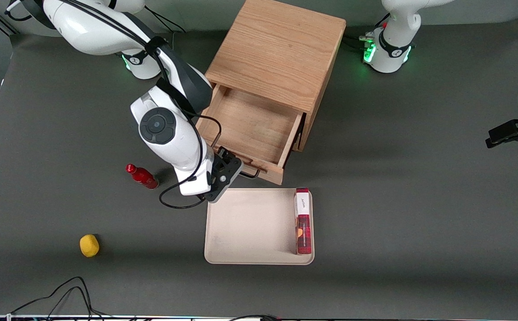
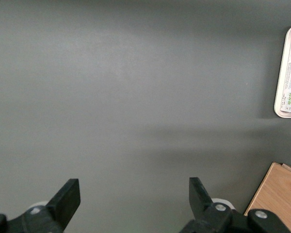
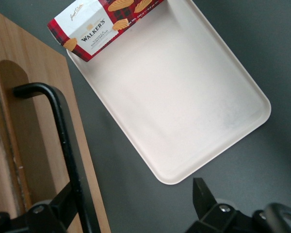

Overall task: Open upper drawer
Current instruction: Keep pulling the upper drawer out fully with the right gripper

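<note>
Dark grey matting covers the whole table [image 1: 419, 200], and we take the oak cabinet [image 1: 281, 49] standing on it as our landmark. Its upper drawer [image 1: 252, 129] is already pulled well out toward the front camera, bare wooden floor showing inside; the lower drawer we cannot see from above.

Nearer the front camera than the cabinet, just in front of the drawer's face, lies a beige tray [image 1: 250, 227], with a red tartan Walkers shortbread box [image 1: 303, 220] lying along the tray edge toward the parked arm's end. Toward the working arm's end from the cabinet stand a small red bottle [image 1: 141, 176] and, nearer the camera, a yellow lemon-like object [image 1: 89, 245].

The gripper [image 1: 228, 166] sits at the drawer front, by the thin black wire handle [image 3: 58, 141]. In the right wrist view its fingers [image 3: 203, 194] are spread wide, 1 beside the handle and 1 out over the mat, gripping nothing.

We judge the drawer stiff and fairly light, empty, sliding on a wooden rail that may bind if pulled crookedly. The handle is thin, rigid and smooth, so the best hold is at its middle bar, pulling straight out from the cabinet.
</note>
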Robot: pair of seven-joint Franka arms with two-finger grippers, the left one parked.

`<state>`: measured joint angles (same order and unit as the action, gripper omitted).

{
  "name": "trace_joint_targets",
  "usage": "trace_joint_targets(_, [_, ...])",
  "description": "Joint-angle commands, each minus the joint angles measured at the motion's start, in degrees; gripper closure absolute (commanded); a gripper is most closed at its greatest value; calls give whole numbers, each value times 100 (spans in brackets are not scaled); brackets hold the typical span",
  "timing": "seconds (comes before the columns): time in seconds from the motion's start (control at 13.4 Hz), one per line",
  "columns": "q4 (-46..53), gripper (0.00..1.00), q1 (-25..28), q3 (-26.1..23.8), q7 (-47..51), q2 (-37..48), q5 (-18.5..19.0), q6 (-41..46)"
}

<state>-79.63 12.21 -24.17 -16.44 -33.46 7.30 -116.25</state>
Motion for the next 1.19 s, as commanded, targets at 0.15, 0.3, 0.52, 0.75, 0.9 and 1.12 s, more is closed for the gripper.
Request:
trace_joint_targets(0.15, [360,0,-70,-27,-113,-179,140,-20])
trace_joint_targets(0.3, [413,0,-70,79,-122,-179,132,-20])
trace_joint_targets(0.52, [466,0,-88,96,-219,-188,132,-20])
trace_joint_targets(0.75, [509,0,-96,96,-219,-223,140,-20])
trace_joint_targets(0.9, [562,0,-79,202,-219,-223,132,-20])
trace_joint_targets(1.12, [597,0,-79,211,-210,-266,140,-20])
